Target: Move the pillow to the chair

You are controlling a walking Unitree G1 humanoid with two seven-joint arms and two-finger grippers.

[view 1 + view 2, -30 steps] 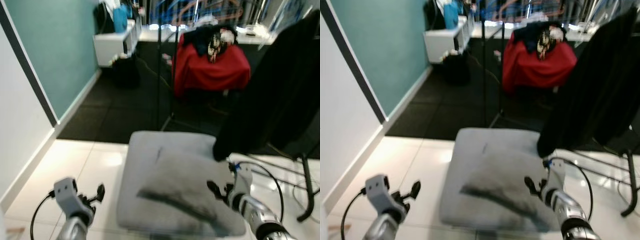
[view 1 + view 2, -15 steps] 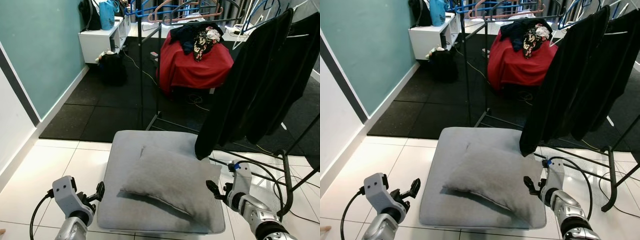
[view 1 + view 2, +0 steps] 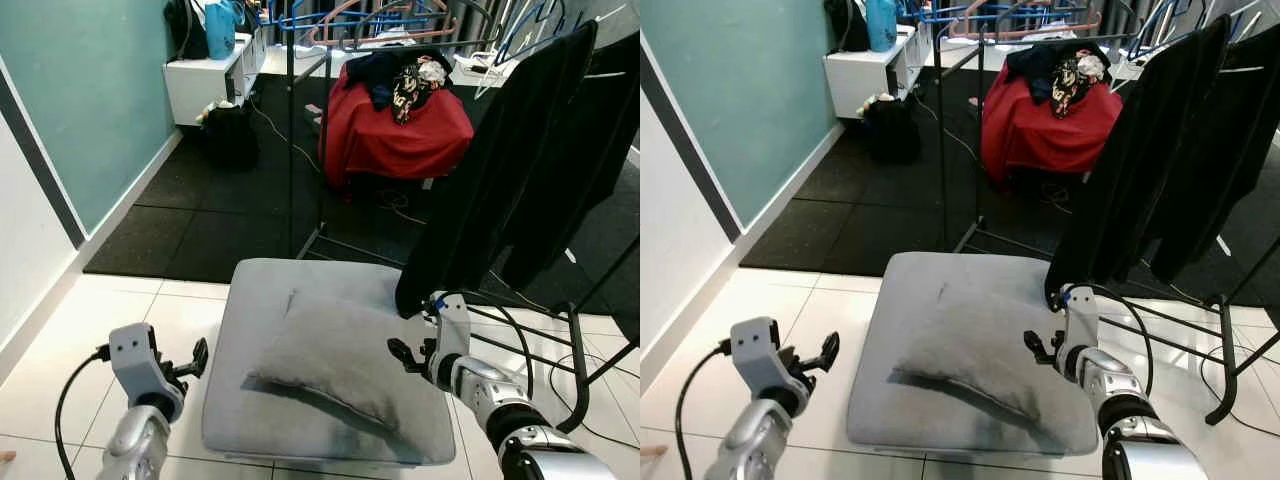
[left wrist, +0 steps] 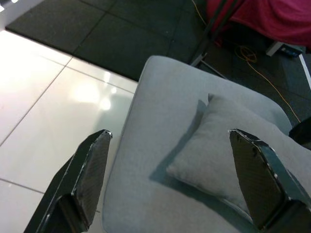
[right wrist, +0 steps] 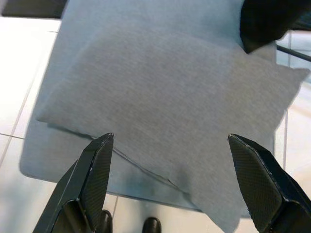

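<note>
Pillow (image 3: 335,355) on grey cushion (image 3: 262,300) — right pincer (image 3: 402,355) above.

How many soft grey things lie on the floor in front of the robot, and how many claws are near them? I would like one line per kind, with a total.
Grey pillow: 1
Grey floor cushion under it: 1
Claws, left claw and right claw, both open: 2
Total: 4

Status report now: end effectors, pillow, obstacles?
Both end effectors open: left, right. Grey fabric pillow on grey cushion, ungrasped. Black hanging garment close right.
</note>
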